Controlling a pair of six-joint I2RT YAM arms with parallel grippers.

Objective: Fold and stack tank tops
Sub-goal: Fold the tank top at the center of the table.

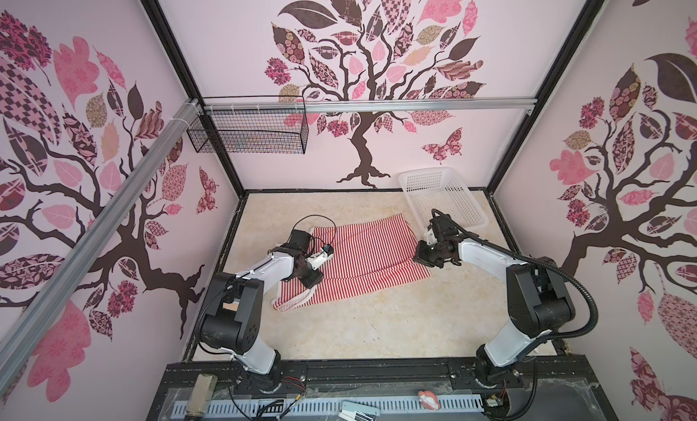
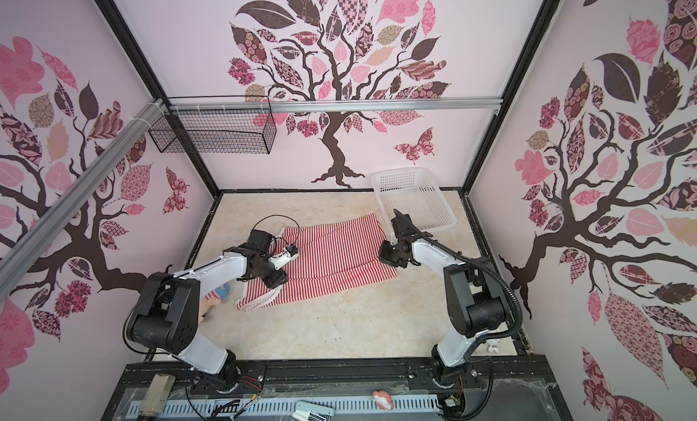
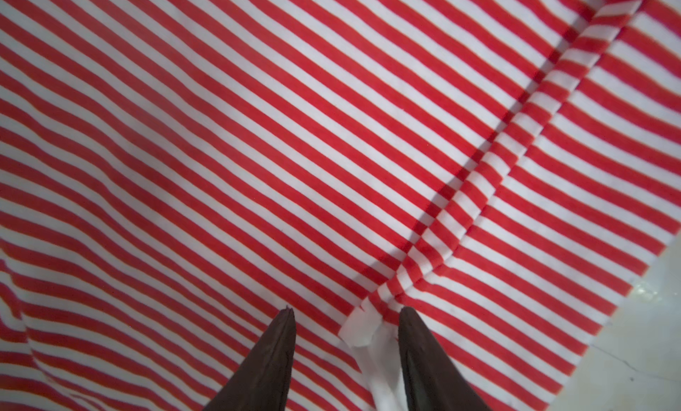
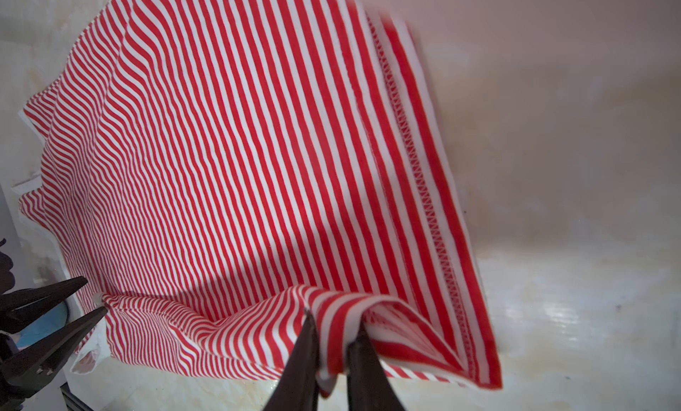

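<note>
Fingers (image 4: pixel 300 357) of the right gripper (image 4: pixel 333 326) are clamped on a bunched fold of the tank top (image 4: pixel 239 162) near its stitched hem. The rest lies spread on the table (image 4: pixel 571 317), reaching to the left gripper (image 3: pixel 344 311). Its fingers stand apart, gripping nothing; white trim (image 3: pixel 359 330) sits between the tips. Fabric looks thin, light, limp. It'll likely sag and slide on itself, so grab trim or hem, both layers. Beyond the right fingers: white plastic basket (image 1: pixel 449 200), empty. Farther: black wire basket (image 1: pixel 249 134) on the wall, contents unclear.
</note>
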